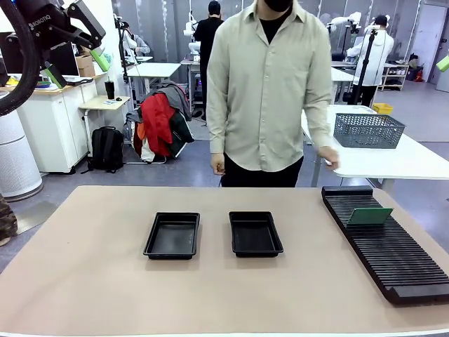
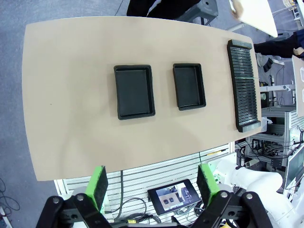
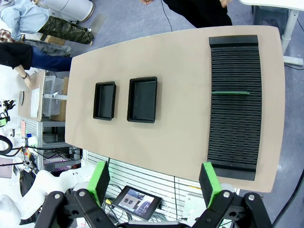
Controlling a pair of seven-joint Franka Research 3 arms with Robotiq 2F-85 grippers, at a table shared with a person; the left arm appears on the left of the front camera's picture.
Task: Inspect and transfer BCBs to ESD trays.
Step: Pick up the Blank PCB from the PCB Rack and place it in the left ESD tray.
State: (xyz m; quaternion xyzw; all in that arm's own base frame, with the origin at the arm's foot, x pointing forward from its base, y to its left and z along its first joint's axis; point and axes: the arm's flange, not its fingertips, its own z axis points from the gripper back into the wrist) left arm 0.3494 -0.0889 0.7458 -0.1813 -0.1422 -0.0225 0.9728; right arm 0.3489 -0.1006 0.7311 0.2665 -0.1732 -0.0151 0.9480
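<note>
Standing on edge in the black rack (image 1: pixel 393 260), the green board (image 1: pixel 370 216) looks thin, light, brittle: best pinched by its top edge. Two empty trays (image 1: pixel 172 236) lie left of the rack. The left gripper (image 2: pixel 153 179) and right gripper (image 3: pixel 155 176) gape wide, empty.

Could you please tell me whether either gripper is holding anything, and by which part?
Nothing is held: the left gripper and the right gripper are both open and empty, above the table.
</note>
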